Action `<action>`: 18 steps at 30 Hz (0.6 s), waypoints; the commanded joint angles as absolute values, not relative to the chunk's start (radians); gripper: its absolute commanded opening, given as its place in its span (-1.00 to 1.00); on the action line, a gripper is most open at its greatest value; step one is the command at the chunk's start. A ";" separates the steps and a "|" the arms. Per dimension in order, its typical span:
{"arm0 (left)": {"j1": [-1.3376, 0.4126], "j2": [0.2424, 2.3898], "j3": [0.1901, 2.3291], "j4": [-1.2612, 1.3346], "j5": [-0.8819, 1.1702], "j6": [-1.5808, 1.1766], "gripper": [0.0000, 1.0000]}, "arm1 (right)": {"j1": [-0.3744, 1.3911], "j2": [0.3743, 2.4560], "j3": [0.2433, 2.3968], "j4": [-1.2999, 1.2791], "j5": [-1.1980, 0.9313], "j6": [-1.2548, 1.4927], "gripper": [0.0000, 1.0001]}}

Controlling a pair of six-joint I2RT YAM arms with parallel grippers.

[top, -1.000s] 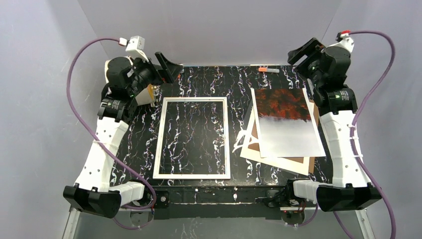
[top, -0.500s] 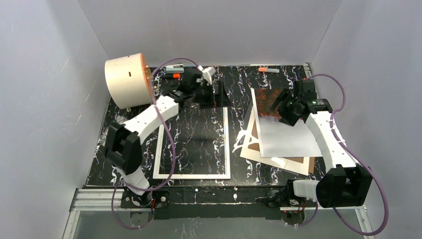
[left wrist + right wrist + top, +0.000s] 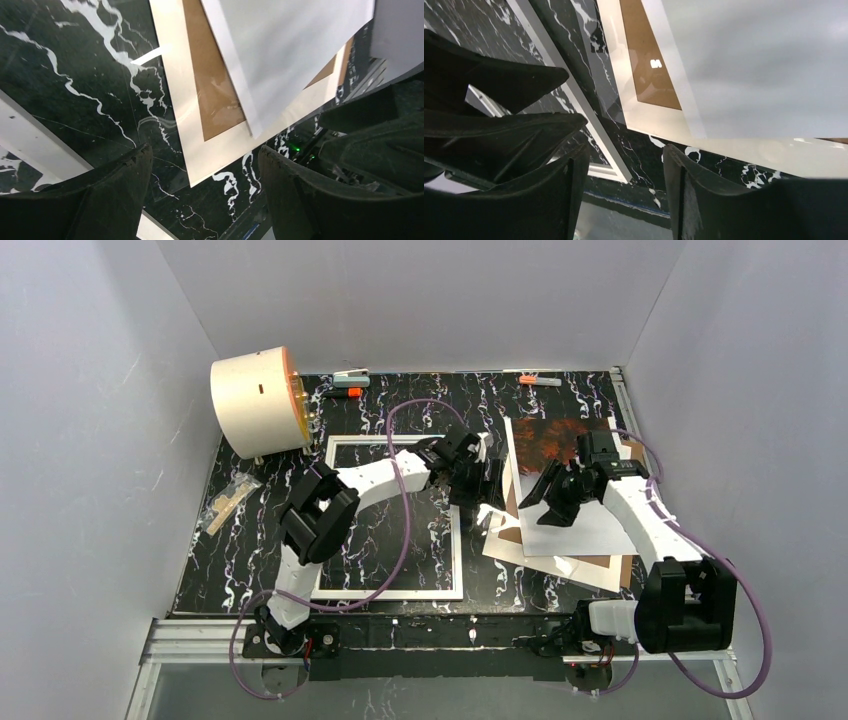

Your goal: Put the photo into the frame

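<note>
**Desk:** How far along is the job being reckoned?

**Caption:** It is being judged as barely begun. The photo (image 3: 590,530) is being pictured outside the frame (image 3: 400,593), lying flat toward the right edge of the desk (image 3: 250,560). It is topping a loose stack, with the white mat (image 3: 185,100) and the brown board (image 3: 215,90) fanned out beneath it. The frame is lying flat at the middle of the desk, its bottom rail along the near edge. Nothing but the black marble is being seen through its opening.

**Desk:** So what is being left to do?

**Caption:** Everything that matters, by this reading. The photo is yet to be lifted off the stack, carried left and laid inside the frame.

**Desk:** And the jaws, how are they being shown?

**Caption:** Both pairs are being shown spread, and nothing is being pinched by either. The left gripper (image 3: 480,502) is being reached across the frame's right rail, and it is pointing down at the near-left corner of the stack. In its wrist view the mat's corner is being framed in the gap between its fingers (image 3: 105,200). The right gripper (image 3: 548,508) is being hung over the photo's left edge, with open desk and the frame's corner showing between its own fingers (image 3: 719,200).

**Desk:** Is anything being touched?

**Caption:** That is not being made clear. From above, both sets of fingertips are being seen close to the paper, but contact cannot be told from these views.
</note>
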State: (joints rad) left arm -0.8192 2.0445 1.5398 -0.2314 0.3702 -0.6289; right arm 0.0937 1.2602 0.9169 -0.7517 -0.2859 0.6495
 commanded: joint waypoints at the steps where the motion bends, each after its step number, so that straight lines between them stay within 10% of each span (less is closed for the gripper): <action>1: -0.826 2.032 1.524 -0.240 0.346 -0.649 0.46 | 0.092 1.290 0.846 -0.686 -0.439 0.615 0.20; 9: -0.830 2.030 1.421 -0.219 0.321 -0.676 0.01 | 0.093 1.372 0.749 -0.574 -0.555 0.600 -0.13; 18: -0.841 2.016 1.347 -0.308 0.213 -0.697 0.06 | 0.098 1.442 0.717 -0.549 -0.489 0.571 0.07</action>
State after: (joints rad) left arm -0.8341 2.0541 1.3937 -0.2058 0.3141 -0.6964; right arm 0.0937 1.4231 0.7277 -0.5755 -0.5102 0.5964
